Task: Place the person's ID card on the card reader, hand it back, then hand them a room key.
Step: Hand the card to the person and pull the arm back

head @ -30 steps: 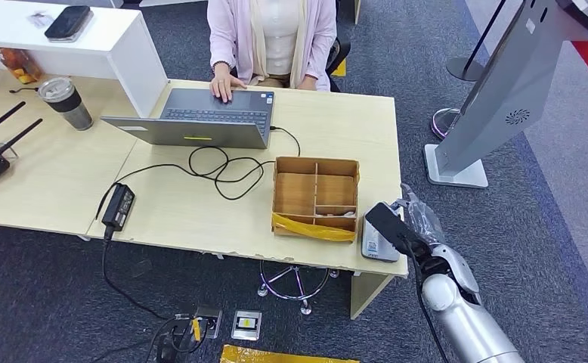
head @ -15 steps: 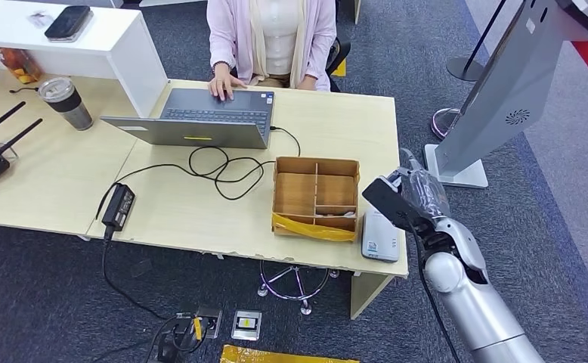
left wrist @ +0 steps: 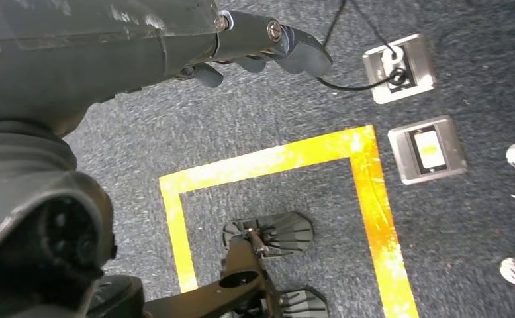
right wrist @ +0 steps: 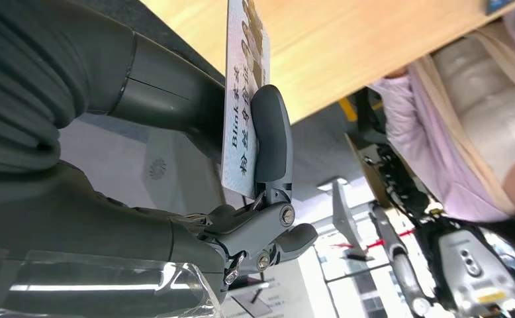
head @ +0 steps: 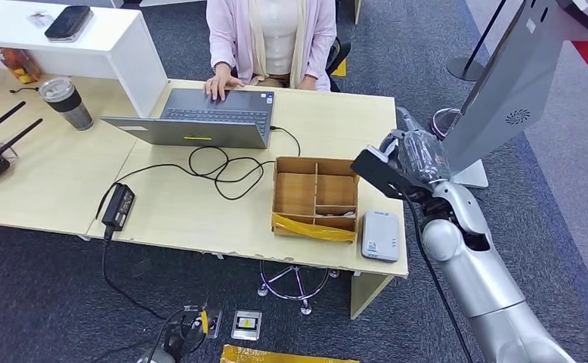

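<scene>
A: Listing the head view first. Right hand (head: 410, 160): raised above the tabletop's right edge, pinching the ID card (head: 376, 173). Card reader (head: 380, 236): flat at the tabletop's near right corner, nothing on it.

B: Stage of the task?

A: Judged as the hand-back: card off the reader, lifted on the side of the person (head: 270, 34) seated at the far edge. Room key handover not yet done; I cannot tell a key apart in the divided wooden box (head: 315, 197) beside the reader.

B: Obstacles?

A: Laptop (head: 200, 119) at the far edge with the person's hand on it, cable (head: 219, 168) looping mid-table, power brick (head: 119, 206) near the front edge. The box lies between reader and laptop; likely the arm must clear it.

B: Left wrist view?

A: Left hand (left wrist: 258, 46): hanging over carpet, fingers loosely curled, holding nothing that I can see. Yellow floor tape (left wrist: 275, 159) and floor sockets (left wrist: 398, 58) below.

B: Right wrist view?

A: ID card (right wrist: 243, 93) seen at a slant, clamped between thumb (right wrist: 271, 136) and fingers; the person's pink sleeve (right wrist: 440, 156) beyond the table edge.
</scene>
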`<state>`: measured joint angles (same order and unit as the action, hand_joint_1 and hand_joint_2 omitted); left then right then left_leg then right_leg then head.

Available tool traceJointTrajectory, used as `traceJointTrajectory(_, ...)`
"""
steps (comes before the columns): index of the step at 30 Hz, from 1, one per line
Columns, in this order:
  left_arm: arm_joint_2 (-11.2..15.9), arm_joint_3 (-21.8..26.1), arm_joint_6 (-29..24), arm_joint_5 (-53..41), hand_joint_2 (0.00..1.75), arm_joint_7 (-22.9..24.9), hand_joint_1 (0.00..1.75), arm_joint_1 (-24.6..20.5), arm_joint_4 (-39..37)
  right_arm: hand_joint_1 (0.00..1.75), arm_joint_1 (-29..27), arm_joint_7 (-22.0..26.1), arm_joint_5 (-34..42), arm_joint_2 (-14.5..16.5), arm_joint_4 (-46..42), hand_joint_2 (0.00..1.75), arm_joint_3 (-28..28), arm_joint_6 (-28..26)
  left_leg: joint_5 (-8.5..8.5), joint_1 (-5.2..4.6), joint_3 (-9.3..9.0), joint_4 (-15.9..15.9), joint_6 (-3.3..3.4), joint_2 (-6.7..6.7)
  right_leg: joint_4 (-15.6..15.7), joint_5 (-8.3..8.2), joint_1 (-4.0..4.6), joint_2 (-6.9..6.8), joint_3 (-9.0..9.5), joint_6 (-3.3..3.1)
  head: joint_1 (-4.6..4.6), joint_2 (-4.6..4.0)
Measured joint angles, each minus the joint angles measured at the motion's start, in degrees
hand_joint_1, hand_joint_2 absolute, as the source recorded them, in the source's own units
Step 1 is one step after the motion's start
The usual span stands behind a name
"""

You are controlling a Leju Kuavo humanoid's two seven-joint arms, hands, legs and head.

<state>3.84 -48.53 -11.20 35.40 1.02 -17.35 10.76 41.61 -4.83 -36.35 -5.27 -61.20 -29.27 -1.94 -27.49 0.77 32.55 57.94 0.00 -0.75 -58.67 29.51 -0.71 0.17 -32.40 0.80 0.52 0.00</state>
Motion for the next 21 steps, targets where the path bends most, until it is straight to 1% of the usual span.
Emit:
traceJointTrajectory(4, -0.44, -0.03, 0.38, -0.59, 0.00, 0.30, 0.00, -1.07, 0.04, 1.75, 3.79, 1.91, -0.48, 3.67, 5.61, 1.75, -1.00, -1.99, 0.01, 0.02, 0.00, 0.00, -0.01, -0.02, 0.00, 0.01, 0.02, -0.02, -0.01, -0.01, -0.01, 0.00)
traceJointTrajectory(8, -0.86, -0.04, 0.55, -0.56, 0.00, 0.33, 0.00, -1.51, 0.19, 1.75, 5.16, 2.70, -0.63, 6.21, 10.12, 1.75, -1.86, -2.91, 0.01, 0.02, 0.02, 0.00, -0.01, -0.06, 0.00, 0.01, 0.03, -0.04, 0.00, -0.01, 0.01, 0.00)
traceJointTrajectory(13, -1.04, -0.06, 0.46, -0.56, 0.00, 0.33, 0.00, -1.71, 0.19, 1.75, 6.02, 2.95, -0.63, 7.63, 13.55, 1.75, -2.40, -3.23, 0.01, 0.01, 0.02, 0.00, -0.02, -0.05, 0.02, 0.01, 0.01, -0.03, -0.02, -0.01, 0.00, 0.00)
traceJointTrajectory(17, -1.11, -0.05, 0.52, -0.05, 0.00, -0.06, 0.00, -1.90, 0.20, 1.75, 6.33, 2.88, -0.54, 8.11, 15.52, 1.75, -2.58, -3.67, 0.01, 0.01, 0.03, 0.00, -0.02, -0.05, 0.02, 0.01, 0.01, -0.04, -0.03, -0.01, 0.00, 0.00)
traceJointTrajectory(19, -1.17, 0.25, 0.71, 2.21, 0.00, -2.06, 0.00, -1.98, 0.27, 1.75, 6.43, 2.79, -0.41, 8.19, 16.52, 1.75, -2.76, -3.96, 0.01, 0.01, 0.02, 0.00, -0.02, -0.04, 0.02, 0.01, 0.01, -0.03, -0.04, -0.01, 0.01, 0.00)
traceJointTrajectory(21, -1.28, 1.15, 1.15, 5.48, 0.00, -5.59, 0.00, -1.86, 0.39, 1.75, 6.42, 2.68, -0.27, 8.12, 17.13, 1.75, -2.95, -4.19, 0.01, 0.01, 0.02, 0.00, -0.02, -0.03, 0.02, 0.01, 0.02, -0.02, -0.04, -0.01, 0.01, 0.00)
